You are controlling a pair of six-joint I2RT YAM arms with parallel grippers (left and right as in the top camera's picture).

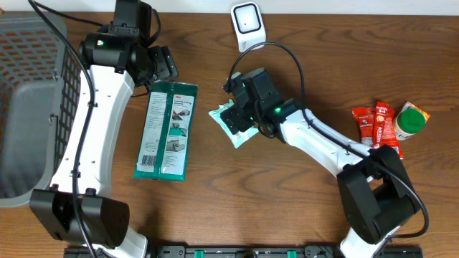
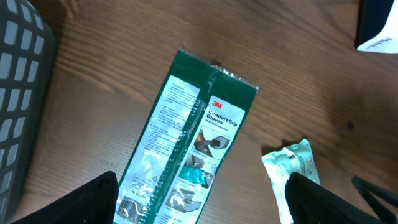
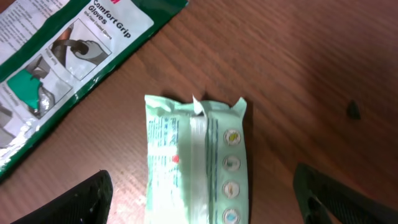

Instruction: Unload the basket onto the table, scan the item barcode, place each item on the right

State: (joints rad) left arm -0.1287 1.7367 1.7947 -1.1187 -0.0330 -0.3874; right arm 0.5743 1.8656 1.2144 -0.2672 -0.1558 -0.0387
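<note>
Mint-green packet (image 3: 196, 162), crinkled flat plastic, lies untouched on wood-grain tabletop (image 3: 298, 74) under the right end effector (image 3: 205, 202), spread wide; left end effector (image 2: 199, 202) gapes empty.

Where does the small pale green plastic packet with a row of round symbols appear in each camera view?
Overhead: the pale green plastic packet lies near the middle of the table.
Left wrist: in the lower right part.
Right wrist: at the bottom centre.
Shared landmark: the long dark green glove package lies to the left of the packet in every view.
</note>
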